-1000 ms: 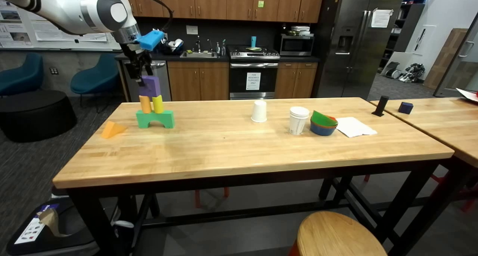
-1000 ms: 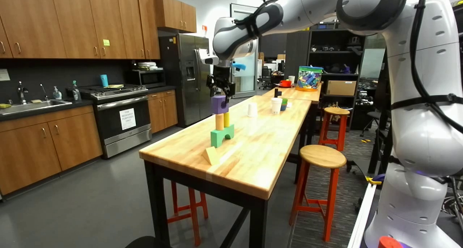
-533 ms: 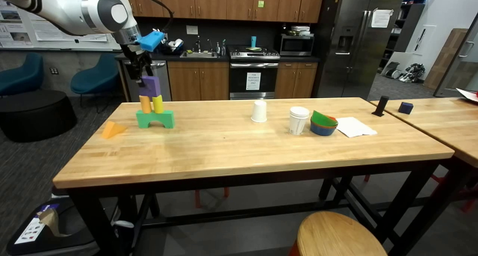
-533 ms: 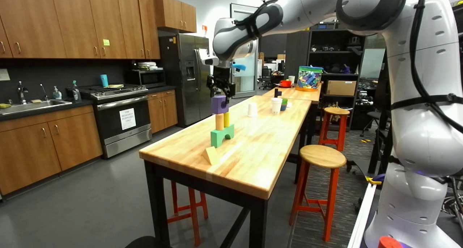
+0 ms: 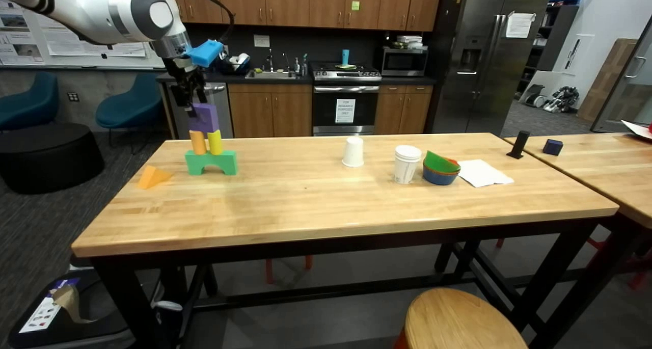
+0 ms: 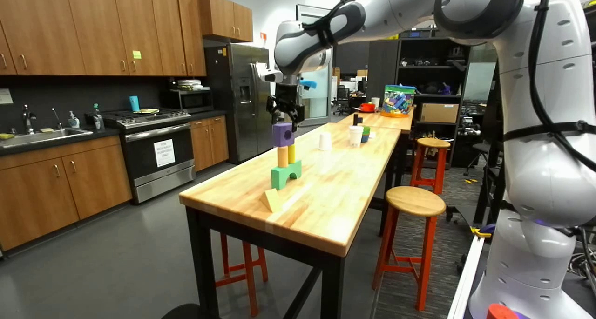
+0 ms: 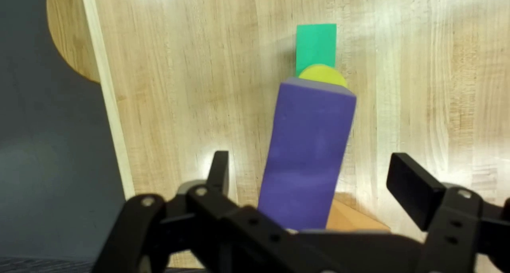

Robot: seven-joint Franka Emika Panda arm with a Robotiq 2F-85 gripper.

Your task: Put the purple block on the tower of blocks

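Note:
The purple block [image 5: 205,118] lies across an orange column [image 5: 198,142] and a yellow column [image 5: 216,142], which stand on the green arched base [image 5: 211,161] of the tower. Seen from above in the wrist view, the purple block [image 7: 306,153] is turned a little relative to the green base [image 7: 316,48], and part of the yellow column [image 7: 324,74] peeks out at its far end. My gripper [image 7: 314,177] is open, one finger on each side of the purple block with a visible gap at both sides. The orange column is hidden in the wrist view.
An orange wedge [image 5: 154,177] rests on the table beside the tower, towards the short edge. Farther along stand an upturned white cup [image 5: 353,152], stacked white cups [image 5: 406,164], coloured bowls [image 5: 440,173] and a white paper [image 5: 484,173].
The arm has shifted only a hair. The purple block and the columns under it stay where they were, and the fingers remain apart.

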